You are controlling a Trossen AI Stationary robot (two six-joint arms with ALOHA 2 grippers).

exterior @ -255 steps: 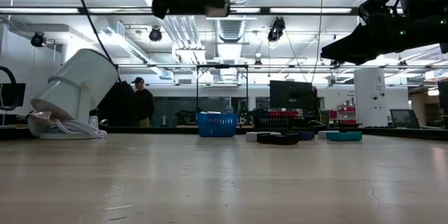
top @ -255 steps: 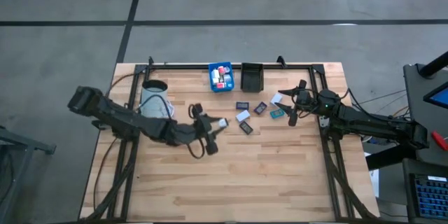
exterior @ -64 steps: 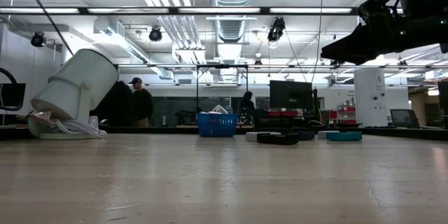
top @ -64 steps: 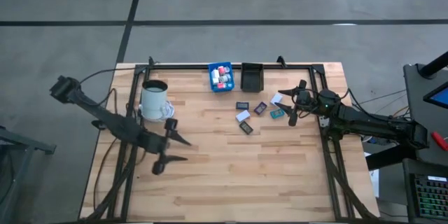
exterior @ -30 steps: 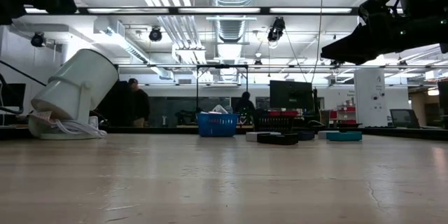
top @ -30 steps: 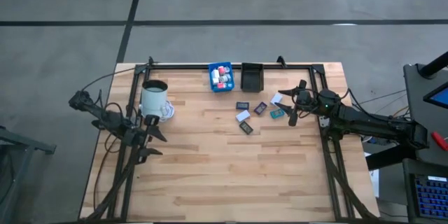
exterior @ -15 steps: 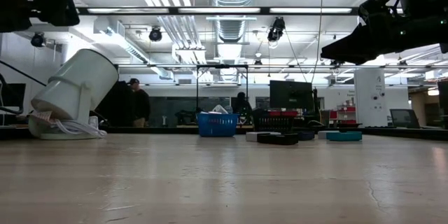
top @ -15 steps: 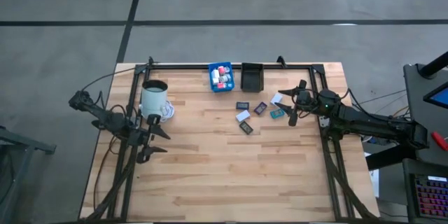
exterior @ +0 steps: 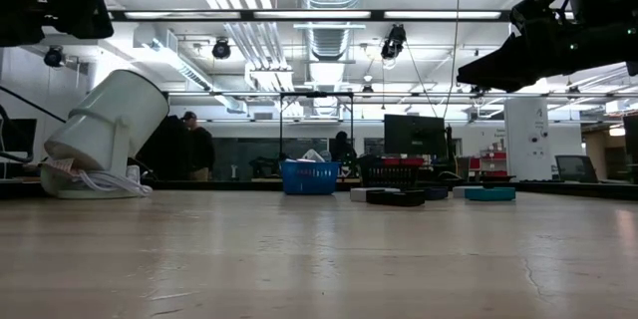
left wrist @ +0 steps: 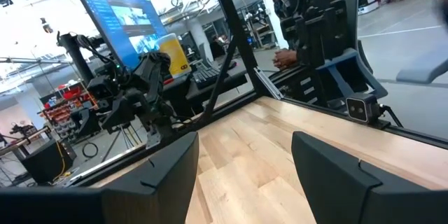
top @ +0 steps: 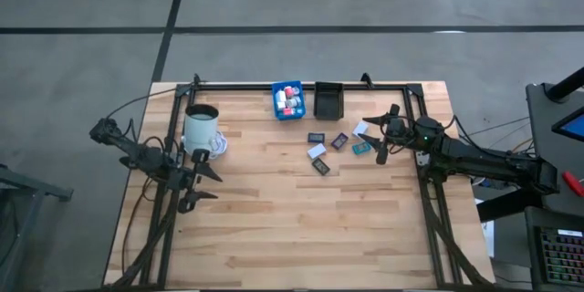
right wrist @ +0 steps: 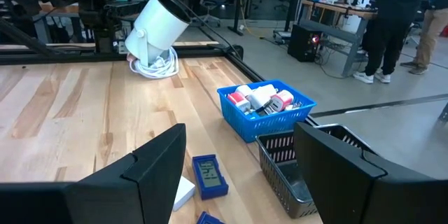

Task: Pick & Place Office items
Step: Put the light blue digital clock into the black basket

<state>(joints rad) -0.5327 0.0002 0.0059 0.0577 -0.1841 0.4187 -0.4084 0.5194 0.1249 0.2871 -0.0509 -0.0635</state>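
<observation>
The high view alone shows both grippers: left gripper (top: 194,185) at the desk's (top: 301,228) left edge, right gripper (top: 381,134) over the flat items (top: 334,147); each has fingers apart, empty.

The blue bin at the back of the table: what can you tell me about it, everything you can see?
The blue bin is a small basket of blue plastic with slatted, mesh-like walls and an open top. It stands upright on the wooden table at the far edge, close beside a black bin of similar make. The two do not touch. Inside lie small office items, white, red and blue-white pieces heaped up to about the rim. Neither gripper is near it.
</observation>
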